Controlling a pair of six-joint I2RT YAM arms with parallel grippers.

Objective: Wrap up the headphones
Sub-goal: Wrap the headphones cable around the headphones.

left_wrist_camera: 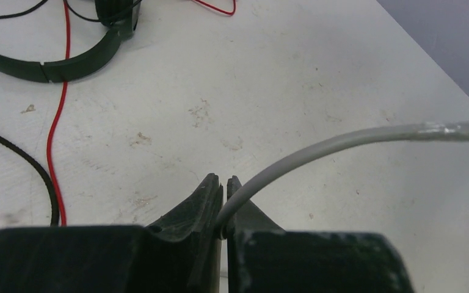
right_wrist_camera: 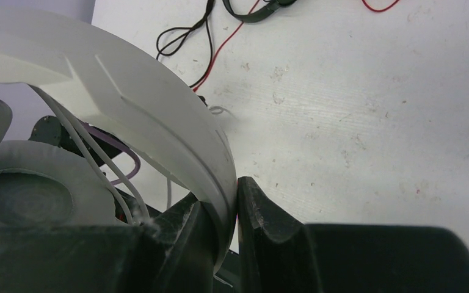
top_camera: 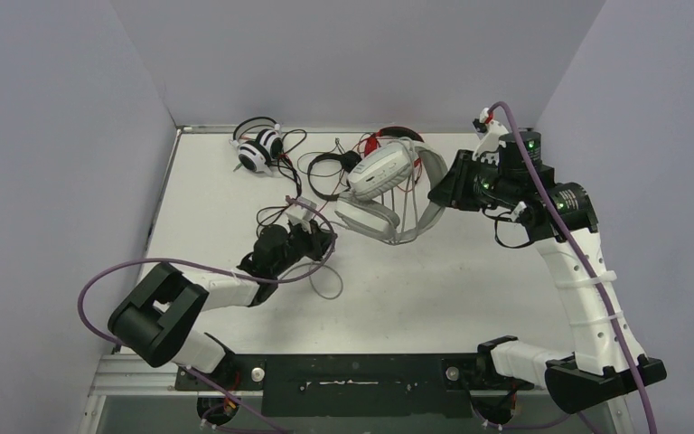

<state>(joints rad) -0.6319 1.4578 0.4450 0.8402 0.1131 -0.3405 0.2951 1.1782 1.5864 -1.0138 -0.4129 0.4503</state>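
your left claw (left_wrist_camera: 225, 181) is clenched on the grey cable (left_wrist_camera: 403, 130), pinched right at the fingertips, low over the table (top_camera: 470, 289). from there the cable runs off to the right and up the table toward the light grey headphones (top_camera: 381, 172). so the thing you're wrapping sits up and to the right of that claw, not beside it.

the headphones are near the middle of the far half, lifted by their headband (right_wrist_camera: 159, 122). a few strands of cable look like they already cross under the band, so i'd guess some turns are on.

your right claw (right_wrist_camera: 237, 195) is clamped on that band from the right side and acts as the anchor. the left claw is the one nearer the loose cable, so that's the arm to carry it round the band.
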